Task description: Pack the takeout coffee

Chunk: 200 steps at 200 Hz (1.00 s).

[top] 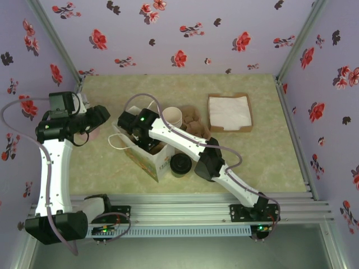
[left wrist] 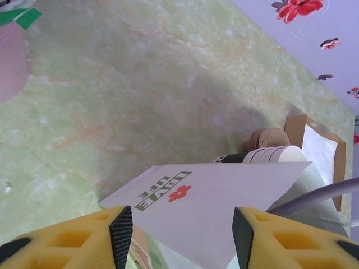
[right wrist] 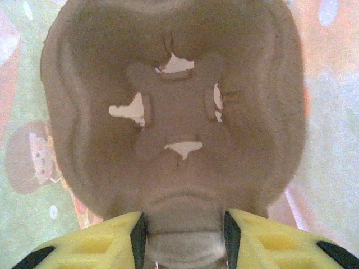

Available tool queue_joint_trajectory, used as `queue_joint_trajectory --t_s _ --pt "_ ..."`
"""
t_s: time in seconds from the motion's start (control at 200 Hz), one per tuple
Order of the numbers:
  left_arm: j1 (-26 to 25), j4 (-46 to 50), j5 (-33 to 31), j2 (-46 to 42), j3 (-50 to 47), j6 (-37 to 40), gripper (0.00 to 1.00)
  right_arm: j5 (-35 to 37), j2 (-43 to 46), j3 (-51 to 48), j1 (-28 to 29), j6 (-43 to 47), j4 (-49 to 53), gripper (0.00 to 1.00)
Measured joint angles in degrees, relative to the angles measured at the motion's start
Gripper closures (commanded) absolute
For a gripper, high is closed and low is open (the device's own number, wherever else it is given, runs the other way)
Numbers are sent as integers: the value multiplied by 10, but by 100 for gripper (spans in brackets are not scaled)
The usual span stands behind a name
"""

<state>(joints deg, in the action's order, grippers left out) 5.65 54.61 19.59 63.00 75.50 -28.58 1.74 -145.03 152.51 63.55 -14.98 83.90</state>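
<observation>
The left hand (left wrist: 182,235) hangs released by the white paper bag (left wrist: 219,207), nothing between its fingers. The right hand (right wrist: 182,231) is at that bag's mouth, the lip of a brown pulp cup tray (right wrist: 179,112) between its fingers (clenched or loose, I cannot tell). The coffee cup stands on the table beside the bag.

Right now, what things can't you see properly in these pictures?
- Inside of the paper bag: top view, the right arm covers its mouth.
- Whether the right gripper grips the brown pulp carrier: right wrist view, too close and blurry.
- What the pink thing is: left wrist view, cut off by the left edge.
</observation>
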Motion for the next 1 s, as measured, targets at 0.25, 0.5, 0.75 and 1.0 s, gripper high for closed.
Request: queue_joint_trajectory --t_s 0.25,0.5,0.75,1.0 --pt "0 2 2 -13 0 0 47 0 0 0 0 0 0 49" --pt "0 9 5 -21 3 0 45 -2 0 0 0 0 0 45" --pt "0 20 10 -35 25 0 36 -5 3 1 0 -2 -3 35" --pt "0 40 12 -66 53 0 18 -7 32 1 -1 -7 -18 24"
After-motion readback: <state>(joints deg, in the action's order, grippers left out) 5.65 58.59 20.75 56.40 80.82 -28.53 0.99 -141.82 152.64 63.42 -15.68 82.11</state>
